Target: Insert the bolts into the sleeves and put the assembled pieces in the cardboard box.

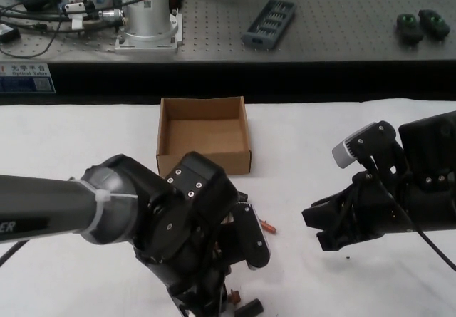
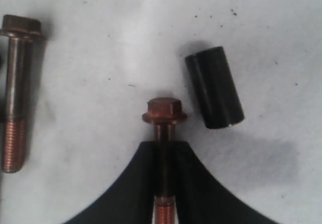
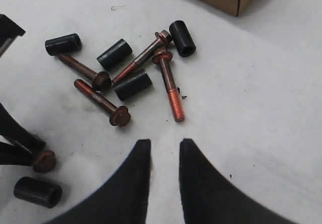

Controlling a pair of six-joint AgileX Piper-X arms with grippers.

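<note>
L gripper (image 2: 165, 151) clamped on bolt (image 2: 165, 111) shank, prob. to carry it to sleeve (image 2: 214, 91) just beside; R gripper (image 3: 165, 146) spread, empty.

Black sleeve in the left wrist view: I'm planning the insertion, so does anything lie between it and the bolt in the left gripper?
Nothing visible. Bare white surface separates the held bolt from the sleeve; the other bolt lies on the opposite side.
</note>
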